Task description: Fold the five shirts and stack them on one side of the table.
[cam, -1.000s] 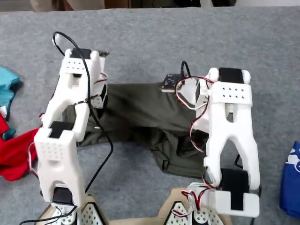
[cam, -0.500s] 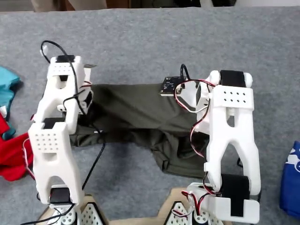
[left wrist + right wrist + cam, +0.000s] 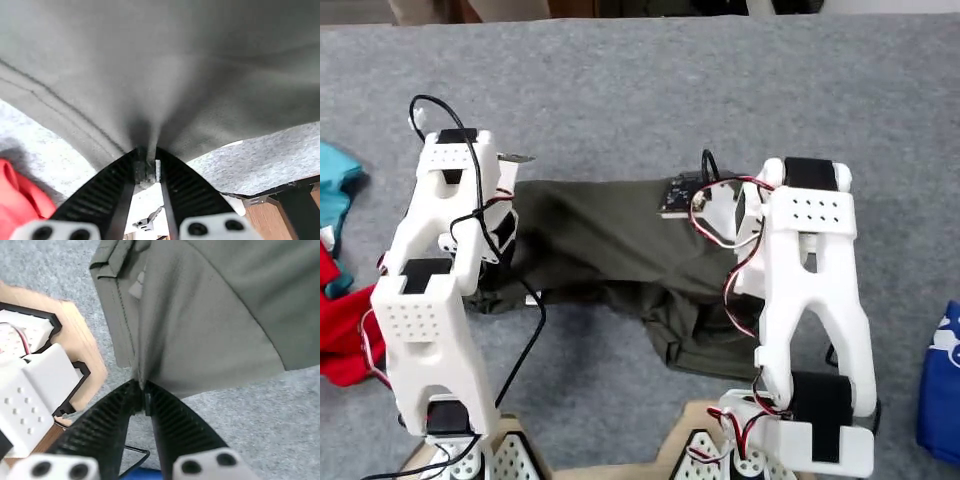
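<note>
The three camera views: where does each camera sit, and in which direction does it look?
High view: fixed above the table, looking down; the left arm and right arm flank the olive shirt.
Left wrist view: on the left arm's wrist, looking along the left fingers, shut on the olive shirt.
Right wrist view: on the right arm's wrist, looking along the right fingers, shut on the shirt's edge; the wooden base shows.
Shared: all three show the olive shirt; the high and left wrist views share the red shirt.
</note>
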Controlling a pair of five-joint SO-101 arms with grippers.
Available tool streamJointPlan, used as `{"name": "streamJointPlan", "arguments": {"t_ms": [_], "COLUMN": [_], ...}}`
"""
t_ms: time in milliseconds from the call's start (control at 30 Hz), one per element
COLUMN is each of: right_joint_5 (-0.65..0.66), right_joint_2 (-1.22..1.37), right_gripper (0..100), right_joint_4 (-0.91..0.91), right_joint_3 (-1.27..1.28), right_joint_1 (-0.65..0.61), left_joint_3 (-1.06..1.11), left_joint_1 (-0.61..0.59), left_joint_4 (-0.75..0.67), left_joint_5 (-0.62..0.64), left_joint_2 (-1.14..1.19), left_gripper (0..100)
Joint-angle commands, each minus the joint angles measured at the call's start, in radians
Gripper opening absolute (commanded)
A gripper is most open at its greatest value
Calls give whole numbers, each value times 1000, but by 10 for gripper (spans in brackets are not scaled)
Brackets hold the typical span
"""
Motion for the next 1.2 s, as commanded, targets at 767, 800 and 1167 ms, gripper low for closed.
{"name": "streamJointPlan", "arguments": {"t_ms": [767,800,1167], "right_joint_5": [193,193,91], "right_joint_2": [-128,-128,-128], "right_gripper": [343,337,30], "right_joint_4": [17,17,12], "right_joint_3": [93,93,196], "right_joint_1": [148,147,8], "left_joint_3": [-123,-127,-109], "left_joint_1": [-68,-69,-37], "left_joint_4": [12,12,14], "left_joint_5": [-80,-80,-78], "left_joint_2": [-64,-62,-64], "left_gripper": [49,49,49]}}
